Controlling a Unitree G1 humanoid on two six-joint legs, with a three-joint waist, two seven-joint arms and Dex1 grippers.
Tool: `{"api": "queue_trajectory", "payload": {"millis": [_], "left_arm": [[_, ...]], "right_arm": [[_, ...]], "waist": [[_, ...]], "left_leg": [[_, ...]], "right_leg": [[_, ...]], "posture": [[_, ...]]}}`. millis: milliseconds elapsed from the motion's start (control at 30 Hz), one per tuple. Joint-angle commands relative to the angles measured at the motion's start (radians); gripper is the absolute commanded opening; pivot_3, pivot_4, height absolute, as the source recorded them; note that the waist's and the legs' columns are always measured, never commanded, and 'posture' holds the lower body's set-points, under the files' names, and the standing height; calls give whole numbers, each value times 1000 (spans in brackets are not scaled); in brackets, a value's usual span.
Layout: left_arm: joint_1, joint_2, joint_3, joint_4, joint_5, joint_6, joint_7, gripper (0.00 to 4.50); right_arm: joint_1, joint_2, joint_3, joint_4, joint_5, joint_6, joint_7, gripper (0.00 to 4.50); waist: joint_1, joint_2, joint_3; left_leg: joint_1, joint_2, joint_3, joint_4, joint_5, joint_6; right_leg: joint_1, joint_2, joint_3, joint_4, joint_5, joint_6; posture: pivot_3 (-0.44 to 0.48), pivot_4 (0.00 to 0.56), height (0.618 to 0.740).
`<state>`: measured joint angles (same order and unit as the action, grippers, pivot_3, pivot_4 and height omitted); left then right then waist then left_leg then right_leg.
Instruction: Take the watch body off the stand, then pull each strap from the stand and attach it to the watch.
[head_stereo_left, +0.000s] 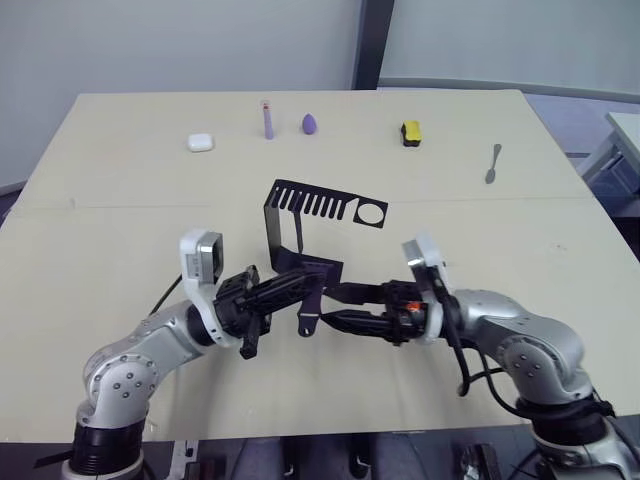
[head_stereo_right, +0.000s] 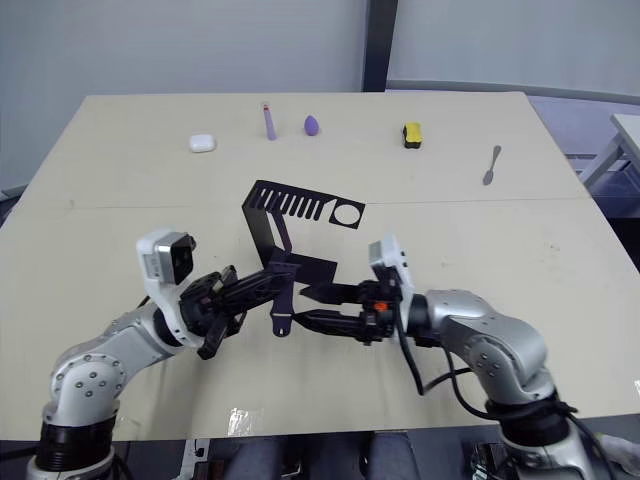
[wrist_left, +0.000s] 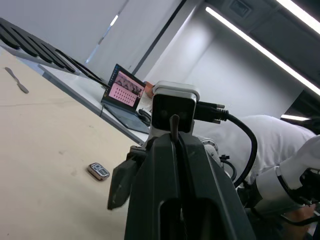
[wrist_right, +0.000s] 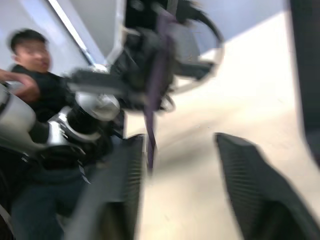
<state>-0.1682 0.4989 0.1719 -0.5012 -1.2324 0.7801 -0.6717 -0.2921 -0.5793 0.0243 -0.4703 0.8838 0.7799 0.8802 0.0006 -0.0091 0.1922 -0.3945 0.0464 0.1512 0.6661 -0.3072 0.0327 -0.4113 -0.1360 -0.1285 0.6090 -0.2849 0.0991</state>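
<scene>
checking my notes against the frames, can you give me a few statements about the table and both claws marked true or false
1. The stand lies flat on its side. False: it stands upright on its base, slotted top plate overhanging.
2. The left claw holds a dark purple strap. True: its fingers are closed on the strap, which hangs down from them.
3. The right claw is clamped shut on the strap. False: its fingers are spread apart, with the strap's lower end beside one of them.
4. A spoon lies near the table's far right edge. True.
5. The yellow-and-black block sits on the stand's top plate. False: it rests on the table, well behind the stand.
</scene>
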Motion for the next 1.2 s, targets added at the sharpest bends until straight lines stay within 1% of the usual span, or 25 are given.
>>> {"api": "queue_trajectory", "payload": {"millis": [33,133,200,300,400,500,600,633,733,800,867,967,1067,1200], "left_arm": [[43,64,73,-53,-1,-24,-41,0],[116,122,162,-40,9,-43,-59,0],[187,147,236,28,84,-99,-87,0],[247,156,304,122,192,-193,-116,0],[257,147,337,152,225,-234,-116,0],[264,133,436,236,269,-309,-80,0],[277,131,486,306,309,-360,-85,0],[279,130,495,327,326,-378,-86,0],[277,123,492,354,357,-406,-94,0],[272,114,475,345,362,-406,-95,0],[262,108,453,337,373,-403,-91,0],[244,101,418,325,384,-395,-86,0],[221,103,378,306,385,-386,-92,0],[184,115,324,259,369,-360,-110,0]], "right_arm": [[73,-82,-117,-44,-40,-66,16,4390],[190,-160,-225,-33,-139,-174,33,4454],[290,-169,-353,15,-204,-267,10,4454],[398,-136,-481,98,-305,-439,-12,4454],[454,-107,-537,165,-379,-567,-20,4454],[549,-55,-716,370,-516,-833,-116,4454],[583,-42,-796,480,-549,-925,-173,4454],[591,-40,-810,510,-558,-945,-188,4454],[598,-41,-824,565,-569,-980,-216,4454],[592,-37,-818,577,-561,-982,-232,4454],[585,-27,-800,564,-551,-971,-247,4454],[587,4,-763,492,-530,-931,-262,4454],[593,46,-734,380,-492,-849,-304,4454],[612,119,-682,152,-427,-676,-412,4454]], "waist": [[0,0,0],[0,0,0],[0,0,0],[2,0,0],[1,0,0],[5,0,0],[5,1,0],[0,1,0],[-11,0,0],[-19,0,0],[-26,0,0],[-28,0,0],[-28,1,0],[-27,1,0]], "left_leg": [[0,0,0,0,-1,0],[-1,0,0,0,-1,0],[-1,0,0,-1,-2,0],[0,1,2,-2,-2,-1],[0,1,3,-1,-2,0],[0,1,3,-2,-4,-5],[0,1,3,-2,-4,-4],[1,1,3,-3,-3,-2],[3,3,6,-3,-3,-2],[4,4,6,-3,-6,-6],[5,4,6,-3,-6,-6],[5,4,6,-3,-6,-7],[5,5,7,-3,-5,-9],[5,4,7,-3,-5,-9]], "right_leg": [[0,0,0,-1,0,0],[0,1,-1,-2,0,0],[0,2,-1,-4,0,0],[0,3,-5,-5,0,0],[0,3,-4,-6,0,0],[1,2,-2,-7,1,-1],[0,2,-2,-6,1,-1],[0,2,-2,-6,0,-1],[0,2,-1,-6,0,-2],[1,0,1,-6,1,-2],[1,-3,5,-5,1,-3],[0,-4,7,-3,0,-4],[-1,-3,7,-1,0,-4],[-1,-4,8,1,0,-4]], "posture": [[0,150,740],[0,150,740],[0,150,740],[0,150,740],[0,150,740],[0,150,740],[0,150,740],[0,150,740],[0,150,740],[0,150,740],[0,150,740],[0,150,740],[0,150,740],[0,150,740]]}}
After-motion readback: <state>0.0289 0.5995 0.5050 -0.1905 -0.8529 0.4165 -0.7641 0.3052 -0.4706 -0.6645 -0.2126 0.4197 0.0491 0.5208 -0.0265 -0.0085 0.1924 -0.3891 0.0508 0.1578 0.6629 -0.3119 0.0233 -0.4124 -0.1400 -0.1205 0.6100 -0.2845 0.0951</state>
